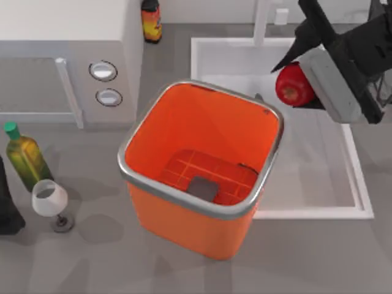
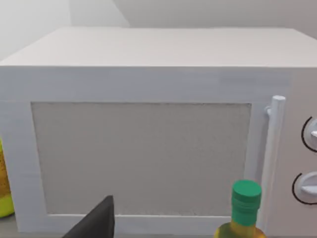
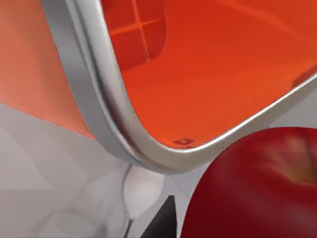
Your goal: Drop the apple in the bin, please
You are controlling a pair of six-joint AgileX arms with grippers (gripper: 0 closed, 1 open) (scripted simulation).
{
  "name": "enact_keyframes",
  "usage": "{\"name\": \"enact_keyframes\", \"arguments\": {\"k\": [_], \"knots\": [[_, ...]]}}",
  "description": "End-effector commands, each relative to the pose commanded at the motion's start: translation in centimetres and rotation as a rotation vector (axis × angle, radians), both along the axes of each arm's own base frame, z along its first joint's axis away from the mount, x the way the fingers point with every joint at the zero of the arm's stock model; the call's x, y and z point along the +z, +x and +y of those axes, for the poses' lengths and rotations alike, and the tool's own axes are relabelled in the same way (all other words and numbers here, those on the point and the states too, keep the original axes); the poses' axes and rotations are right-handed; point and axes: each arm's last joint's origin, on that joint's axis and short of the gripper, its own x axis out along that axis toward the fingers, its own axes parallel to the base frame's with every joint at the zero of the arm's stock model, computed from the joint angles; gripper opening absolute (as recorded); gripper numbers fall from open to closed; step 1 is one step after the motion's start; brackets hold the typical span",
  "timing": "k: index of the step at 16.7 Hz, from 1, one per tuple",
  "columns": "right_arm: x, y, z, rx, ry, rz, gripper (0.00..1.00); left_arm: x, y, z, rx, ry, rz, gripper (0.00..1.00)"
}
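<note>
The apple (image 1: 293,86) is red and glossy and hangs in the air over the white sink, just right of the bin's far right corner. My right gripper (image 1: 296,78) is shut on it, with a dark finger on either side. In the right wrist view the apple (image 3: 257,188) looms close, with the silver rim (image 3: 124,124) and orange inside of the bin beside it. The bin (image 1: 160,215) is a large orange square container with a gridded bottom, standing upright at the table's middle. My left arm (image 1: 6,208) rests parked at the left edge.
A white sink (image 1: 306,165) lies right of the bin. A white microwave (image 1: 61,61) stands at the back left, with a sauce bottle (image 1: 151,21) beside it. An oil bottle (image 1: 24,156) and a wine glass (image 1: 52,202) stand at the left.
</note>
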Motion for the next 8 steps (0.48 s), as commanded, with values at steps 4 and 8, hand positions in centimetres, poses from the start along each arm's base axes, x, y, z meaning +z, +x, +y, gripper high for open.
{"name": "enact_keyframes", "arguments": {"k": [4, 8], "knots": [[-1.4, -0.5, 4.2, 0.315, -0.025, -0.155, 0.0, 0.0, 0.0, 0.0, 0.0, 0.0, 0.0, 1.0], [-3.4, -0.9, 6.5, 0.485, -0.054, -0.192, 0.0, 0.0, 0.0, 0.0, 0.0, 0.0, 0.0, 1.0]]}}
